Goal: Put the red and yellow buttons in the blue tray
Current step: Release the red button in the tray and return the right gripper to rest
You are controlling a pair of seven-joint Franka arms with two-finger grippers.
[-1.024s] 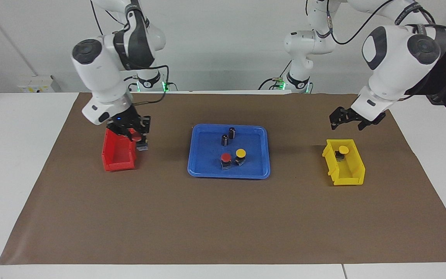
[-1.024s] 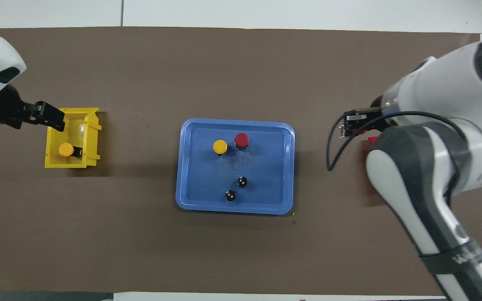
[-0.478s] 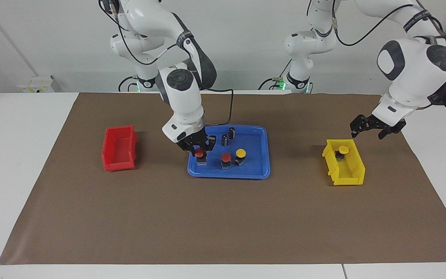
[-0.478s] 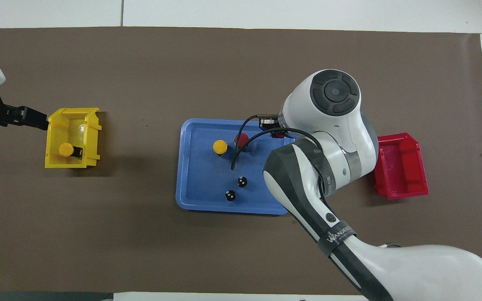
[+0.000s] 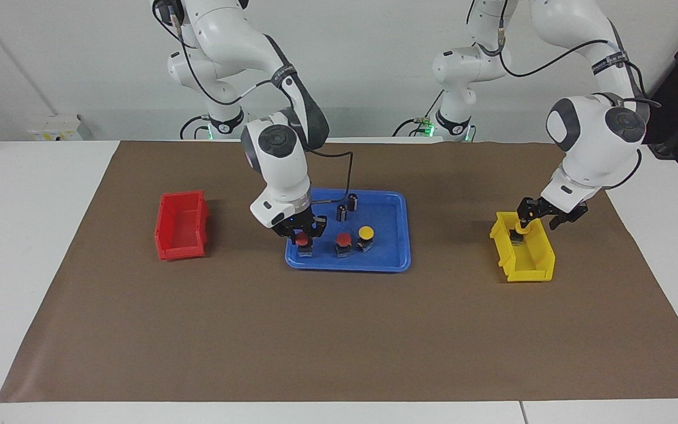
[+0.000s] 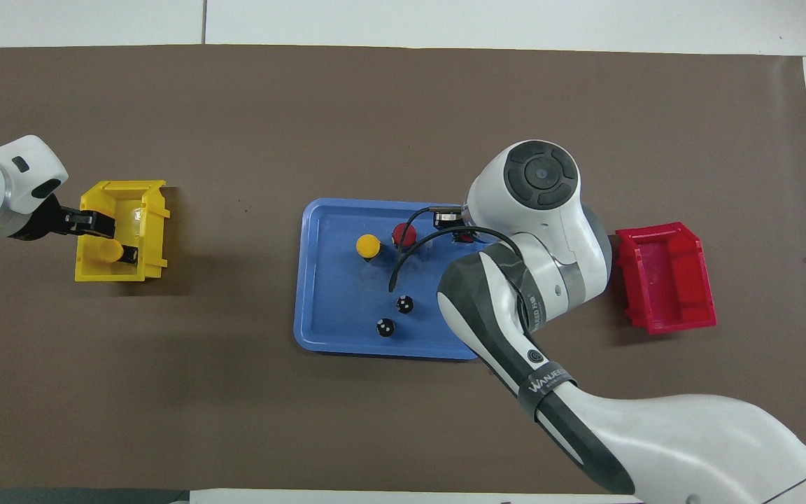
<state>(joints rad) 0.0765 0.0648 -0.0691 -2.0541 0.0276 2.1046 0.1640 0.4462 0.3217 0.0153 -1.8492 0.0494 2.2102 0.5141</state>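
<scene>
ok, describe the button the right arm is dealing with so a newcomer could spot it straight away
Find the blue tray mid-table, then look at its end toward the right arm, where the right gripper is shut on a red-capped button. It's the only button under a gripper in the tray; the other red button and the yellow one stand free beside it.

tray [image 5: 401,235]: blue, flat, mid-table | buttons in tray: yellow [image 5: 365,233] and red [image 5: 344,238] upright side by side; second red [image 5: 302,239] toward right arm's end, between gripper fingers | second yellow [image 6: 110,250]: in yellow bin [image 5: 536,268], left arm's end
</scene>
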